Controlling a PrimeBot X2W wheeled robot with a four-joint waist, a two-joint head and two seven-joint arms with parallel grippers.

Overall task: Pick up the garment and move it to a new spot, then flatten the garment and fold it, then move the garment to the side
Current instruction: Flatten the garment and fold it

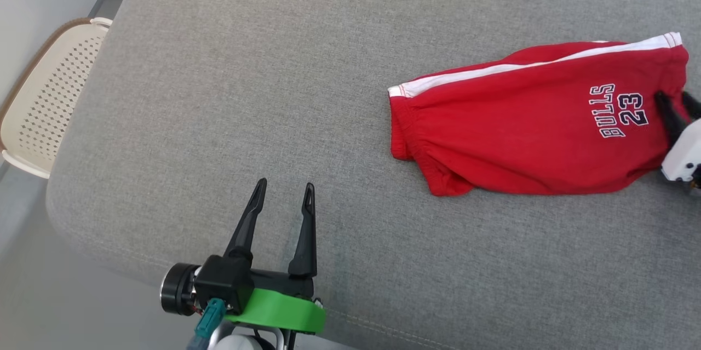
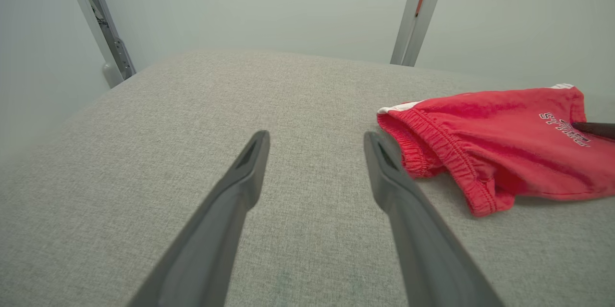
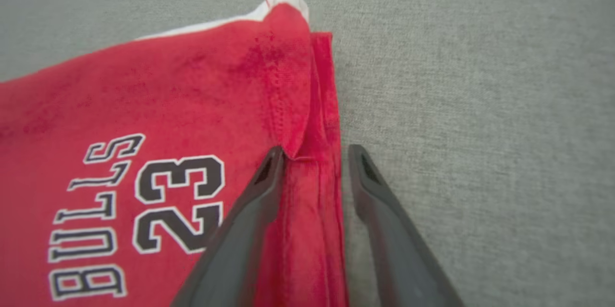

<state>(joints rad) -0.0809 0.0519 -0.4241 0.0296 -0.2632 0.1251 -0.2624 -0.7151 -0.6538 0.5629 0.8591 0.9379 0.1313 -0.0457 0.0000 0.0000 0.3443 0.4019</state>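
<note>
Left tool at 7 o'clock: spread, empty. Right tool at 3 o'clock: half spread around hem of red shorts on cushion. Might pinch one layer only and slip.

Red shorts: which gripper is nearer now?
Right. The right gripper straddles a hem of the red shorts; the left gripper hovers apart over the grey cushion, beyond their waistband end.

Count:
- One red garment.
- Two end effectors: left end effector and right end effector, two dark fingers each.
- One grey worktop.
- One cream perforated plastic piece, far left.
- Two metal uprights beyond the far edge.
</note>
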